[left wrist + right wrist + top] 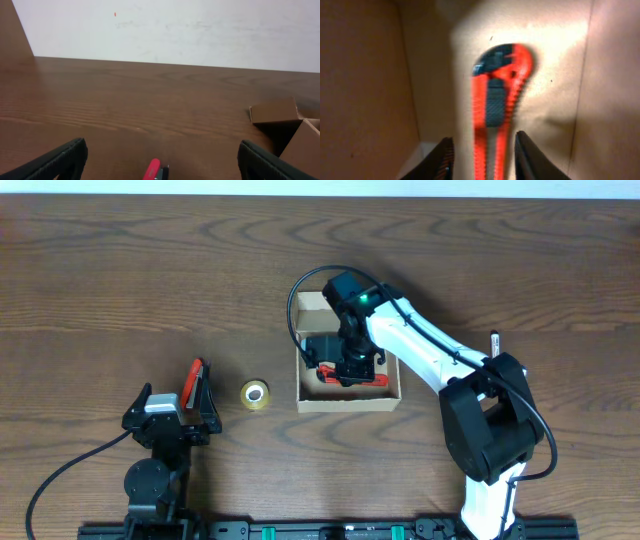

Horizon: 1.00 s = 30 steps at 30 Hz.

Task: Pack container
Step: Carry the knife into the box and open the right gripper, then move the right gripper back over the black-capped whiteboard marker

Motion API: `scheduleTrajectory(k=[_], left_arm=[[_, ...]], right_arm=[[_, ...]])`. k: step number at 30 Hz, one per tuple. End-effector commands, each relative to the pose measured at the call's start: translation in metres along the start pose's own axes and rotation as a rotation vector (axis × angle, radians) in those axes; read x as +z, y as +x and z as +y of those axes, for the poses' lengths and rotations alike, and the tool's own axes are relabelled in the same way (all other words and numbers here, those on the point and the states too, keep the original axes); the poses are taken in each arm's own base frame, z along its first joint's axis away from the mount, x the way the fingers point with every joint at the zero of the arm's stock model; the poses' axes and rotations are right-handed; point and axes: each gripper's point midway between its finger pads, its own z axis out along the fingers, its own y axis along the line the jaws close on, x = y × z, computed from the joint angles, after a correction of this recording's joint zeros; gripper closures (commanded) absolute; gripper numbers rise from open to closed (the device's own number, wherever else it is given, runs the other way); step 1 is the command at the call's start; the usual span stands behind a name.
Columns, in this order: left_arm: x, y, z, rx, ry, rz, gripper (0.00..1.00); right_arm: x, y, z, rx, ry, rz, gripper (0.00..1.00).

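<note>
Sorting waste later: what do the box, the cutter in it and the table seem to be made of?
The container looks like plain tan cardboard, matte, with folded edges. The cutter looks like red plastic with a black ribbed slider, slightly glossy; no blade shows. The table shows brown wood grain and looks smooth; whether it is solid wood or laminate, I cannot tell.

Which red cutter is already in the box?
The cutter under the right end effector, on the container floor; the other cutter lies outside by the left end effector.

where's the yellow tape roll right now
In the overhead view, the yellow tape roll lies on the table left of centre, just left of the container, not touching it.
</note>
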Motion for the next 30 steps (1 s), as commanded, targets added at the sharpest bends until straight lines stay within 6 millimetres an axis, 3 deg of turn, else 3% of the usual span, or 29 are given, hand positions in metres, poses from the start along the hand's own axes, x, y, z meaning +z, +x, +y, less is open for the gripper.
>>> scheduleTrajectory(k=[1,3,6,9,14,16,20,21,23,26,30], left_arm=[[0.002,0.019,-0.001,0.003,0.005,0.047,0.05],[0.002,0.019,-0.001,0.003,0.004,0.047,0.05],[0.002,0.019,-0.001,0.003,0.005,0.047,0.05],[0.002,0.019,-0.001,0.003,0.005,0.047,0.05],[0.002,0.019,-0.001,0.003,0.004,0.047,0.05],[0.002,0.019,-0.001,0.003,0.004,0.047,0.05],[0.002,0.019,-0.001,0.003,0.005,0.047,0.05],[0.002,0.019,-0.001,0.003,0.005,0.047,0.05],[0.002,0.019,-0.001,0.003,0.005,0.047,0.05],[0.002,0.019,-0.001,0.003,0.005,0.047,0.05],[0.002,0.019,-0.001,0.003,0.005,0.047,0.05]], right_arm=[[0.002,0.001,0.0,0.017,-0.015,-0.013,0.63],[0.001,0.0,0.0,0.034,-0.015,-0.015,0.55],[-0.006,-0.002,0.0,0.07,-0.011,-0.018,0.54],[-0.026,-0.006,0.0,0.107,0.008,-0.032,0.55],[-0.086,-0.019,-0.006,0.211,0.087,-0.101,0.48],[-0.114,-0.02,-0.014,0.339,0.142,-0.141,0.37],[-0.164,-0.006,-0.042,0.53,0.297,-0.217,0.5],[-0.175,0.005,-0.056,0.635,0.359,-0.234,0.43],[-0.198,0.044,-0.087,0.909,0.495,-0.268,0.18],[-0.217,0.104,-0.11,1.203,0.579,-0.299,0.12],[-0.233,0.182,-0.121,1.453,0.621,-0.323,0.01]])
